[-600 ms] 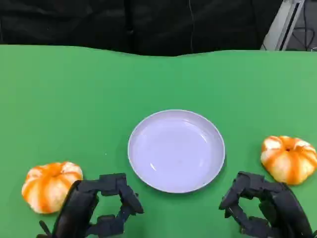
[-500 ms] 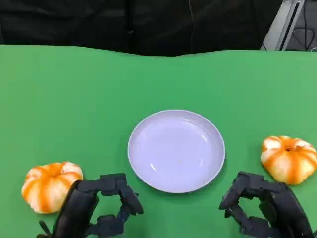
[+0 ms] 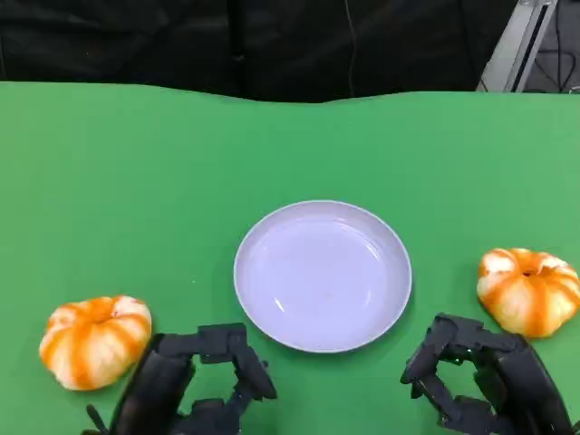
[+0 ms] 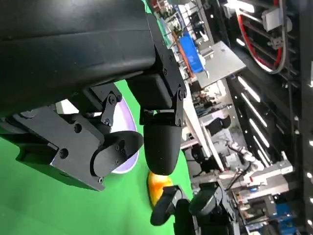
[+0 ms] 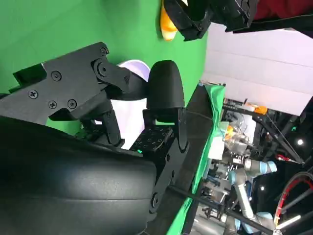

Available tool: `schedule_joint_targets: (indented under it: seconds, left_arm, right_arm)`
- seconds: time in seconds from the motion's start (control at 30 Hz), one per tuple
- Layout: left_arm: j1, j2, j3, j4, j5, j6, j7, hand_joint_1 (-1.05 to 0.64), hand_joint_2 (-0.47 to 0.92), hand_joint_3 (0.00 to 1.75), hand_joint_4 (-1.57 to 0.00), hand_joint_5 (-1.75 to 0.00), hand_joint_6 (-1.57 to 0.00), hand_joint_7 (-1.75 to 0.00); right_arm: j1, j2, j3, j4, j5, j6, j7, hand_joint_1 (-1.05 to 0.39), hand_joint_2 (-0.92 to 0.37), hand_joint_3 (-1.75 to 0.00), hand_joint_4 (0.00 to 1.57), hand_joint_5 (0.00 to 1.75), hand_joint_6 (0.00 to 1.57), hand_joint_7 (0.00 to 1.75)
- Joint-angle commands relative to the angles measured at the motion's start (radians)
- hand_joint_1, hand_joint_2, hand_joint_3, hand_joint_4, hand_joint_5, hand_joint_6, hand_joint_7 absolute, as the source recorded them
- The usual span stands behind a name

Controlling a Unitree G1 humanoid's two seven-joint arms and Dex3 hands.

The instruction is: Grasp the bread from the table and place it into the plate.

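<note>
Since the earlier head-view frames the left robot hand [image 3: 195,385] has slid a little toward the right and lower in the picture, away from the left pumpkin-shaped bread [image 3: 93,340], while the right robot hand, the plate and both breads lie as they did. At the far left of the green surface [image 3: 136,181] sits that left pumpkin-shaped bread, orange with pale stripes, resting on the cloth just beside the left robot hand and not touched by it. The left robot hand hovers at the lower edge, its fingers [image 3: 245,358] curved forward and nearly closed with nothing between them; in the left wrist view its thumb and fingertips [image 4: 161,147] stand close together over the green cloth, with the rim of the plate behind them. In the middle lies the round pale lavender plate [image 3: 263,236], with nothing in it, near both hands and touched by neither. Lower right is the right robot hand [image 3: 476,381], likewise curved and nearly closed around nothing; the right wrist view shows its fingertips [image 5: 164,93] held close together with the plate beyond. At the far right rests the right pumpkin-shaped bread [image 3: 528,290], on the surface just above and beside the right robot hand, apart from the plate.
</note>
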Motion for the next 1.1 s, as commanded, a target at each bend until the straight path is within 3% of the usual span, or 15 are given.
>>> schedule_joint_targets:
  seconds: [0.03, 0.43, 0.57, 0.63, 0.67, 0.7, 0.77, 0.8, 0.9, 1.0, 1.1]
  left_arm:
    - [0.0, 0.005, -0.006, 0.017, 0.014, -0.02, 0.006, -0.02, 0.58, 0.98, -0.94, -1.38, -1.01, -1.11]
    - [-0.012, -0.001, -0.003, 0.035, 0.009, -0.03, 0.012, -0.01, 0.55, 1.06, -0.92, -1.41, -1.0, -1.12]
    - [-0.015, 0.004, 0.003, 0.039, 0.003, -0.032, 0.012, 0.0, 0.57, 0.98, -0.91, -1.33, -0.99, -1.02]
    - [-0.016, 0.006, 0.011, 0.035, 0.006, -0.027, 0.017, -0.03, 0.62, 0.81, -0.92, -1.12, -1.03, -0.79]
    - [-0.016, 0.007, 0.014, 0.034, 0.005, -0.025, 0.016, -0.07, 0.7, 0.61, -0.96, -0.85, -1.09, -0.49]
    - [-0.016, 0.01, 0.016, 0.03, -0.002, -0.022, 0.013, -0.08, 0.76, 0.48, -1.0, -0.71, -1.15, -0.32]
    - [-0.013, 0.012, 0.019, 0.021, -0.022, -0.016, 0.006, -0.14, 0.85, 0.22, -1.02, -0.28, -1.09, -0.07]
    - [-0.012, 0.013, 0.02, 0.017, -0.032, -0.015, 0.003, -0.15, 0.87, 0.15, -1.01, -0.17, -1.04, -0.04]
    - [-0.008, 0.016, 0.022, 0.004, -0.051, -0.011, 0.0, -0.16, 0.91, 0.08, -0.97, -0.04, -0.96, 0.0]
    - [-0.004, 0.023, 0.032, -0.023, -0.077, -0.01, 0.0, -0.35, 0.92, 0.08, -0.76, -0.01, -0.7, 0.0]
    - [0.004, 0.037, 0.038, -0.064, -0.108, 0.012, -0.014, -0.51, 0.92, 0.1, -0.65, 0.0, -0.54, 0.0]
  right_arm:
    - [-0.007, -0.018, -0.011, 0.01, 0.008, -0.008, -0.001, -0.2, -0.68, -0.82, 0.74, 1.57, 0.79, 1.28]
    - [-0.01, -0.021, -0.012, 0.009, 0.012, -0.01, 0.0, -0.2, -0.69, -0.79, 0.75, 1.57, 0.78, 1.29]
    - [-0.011, -0.02, -0.011, 0.011, 0.007, -0.011, -0.002, -0.21, -0.69, -0.79, 0.75, 1.56, 0.78, 1.29]
    - [-0.012, -0.019, -0.012, 0.013, 0.006, -0.011, -0.005, -0.21, -0.7, -0.79, 0.76, 1.56, 0.78, 1.29]
    - [-0.013, -0.018, -0.012, 0.016, 0.006, -0.012, -0.005, -0.21, -0.7, -0.79, 0.76, 1.56, 0.78, 1.29]
    - [-0.013, -0.017, -0.012, 0.014, 0.006, -0.011, -0.006, -0.21, -0.7, -0.78, 0.76, 1.56, 0.78, 1.29]
    - [-0.015, -0.016, -0.011, 0.016, 0.007, -0.012, -0.006, -0.21, -0.7, -0.78, 0.76, 1.56, 0.78, 1.29]
    - [-0.015, -0.015, -0.011, 0.017, 0.007, -0.012, -0.006, -0.21, -0.7, -0.78, 0.76, 1.57, 0.78, 1.29]
    - [-0.016, -0.016, -0.012, 0.02, 0.008, -0.014, -0.005, -0.21, -0.69, -0.79, 0.76, 1.57, 0.79, 1.29]
    - [-0.019, -0.021, -0.014, 0.032, 0.016, -0.024, 0.002, -0.2, -0.69, -0.8, 0.76, 1.57, 0.78, 1.29]
    - [-0.019, -0.022, -0.014, 0.039, 0.018, -0.032, 0.005, -0.21, -0.69, -0.81, 0.77, 1.57, 0.79, 1.29]
